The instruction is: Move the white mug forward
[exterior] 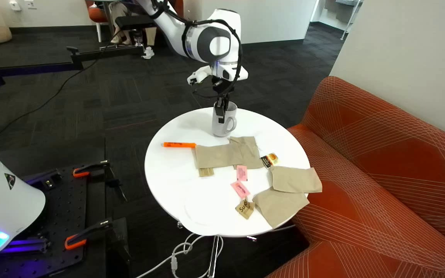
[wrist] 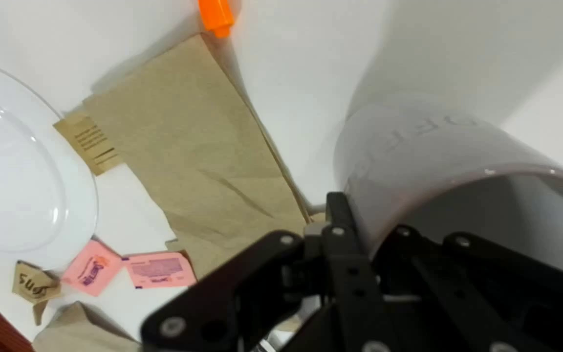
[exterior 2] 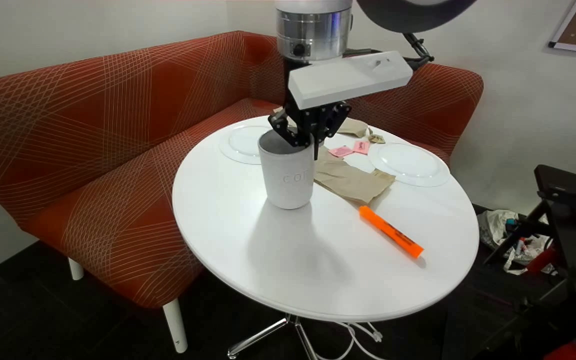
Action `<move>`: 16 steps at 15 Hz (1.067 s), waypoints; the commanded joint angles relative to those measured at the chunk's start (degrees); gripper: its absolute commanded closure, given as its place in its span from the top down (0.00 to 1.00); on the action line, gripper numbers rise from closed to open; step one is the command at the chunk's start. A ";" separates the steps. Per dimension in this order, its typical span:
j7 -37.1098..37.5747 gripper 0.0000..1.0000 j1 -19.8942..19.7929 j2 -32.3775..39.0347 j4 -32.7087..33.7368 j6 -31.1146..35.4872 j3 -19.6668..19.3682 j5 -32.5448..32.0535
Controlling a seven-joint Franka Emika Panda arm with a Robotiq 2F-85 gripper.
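Mug (exterior 2: pixel 287 175), white cylindrical loop-handled ceramic, upright on round white tabletop (exterior 2: pixel 228 240), and I have my remote black gripper (exterior 2: pixel 308 143) pinching its wall, one finger inside, one out.

The white mug (exterior 2: pixel 285 175) is a gently tapering cylinder, light grey where shaded, with raised lettering, only partly legible, and a loop handle on one side. It is upright, mouth up, near the edge of the round white table (exterior: pixel 160 185) that is farthest off in an exterior view. The fingers of the gripper (wrist: pixel 369 220) straddle its rim, one inside, one outside.
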 commanded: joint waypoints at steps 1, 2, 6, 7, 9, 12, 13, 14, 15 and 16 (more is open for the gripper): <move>2.97 0.03 0.56 -8.41 -11.98 5.86 -0.59 -2.17; 3.28 0.03 0.49 -9.51 -13.84 6.92 -0.59 -2.53; 4.75 0.03 0.25 -12.72 -19.20 9.69 -0.65 -4.04; 5.27 0.03 0.21 -13.26 -20.13 10.15 -0.57 -4.35; 5.21 0.03 -0.06 -14.20 -21.72 11.31 -0.34 -4.79; 5.37 0.36 -0.12 -15.19 -23.30 12.46 -0.35 -5.28; 5.57 0.37 -0.05 -15.55 -23.61 12.39 -0.42 -5.68; 5.82 0.44 -0.04 -16.06 -23.80 12.44 -0.42 -6.10; 5.93 0.51 -0.17 -16.67 -24.00 12.34 -0.24 -6.43; 6.48 0.58 -0.08 -17.49 -24.18 12.34 -0.25 -7.17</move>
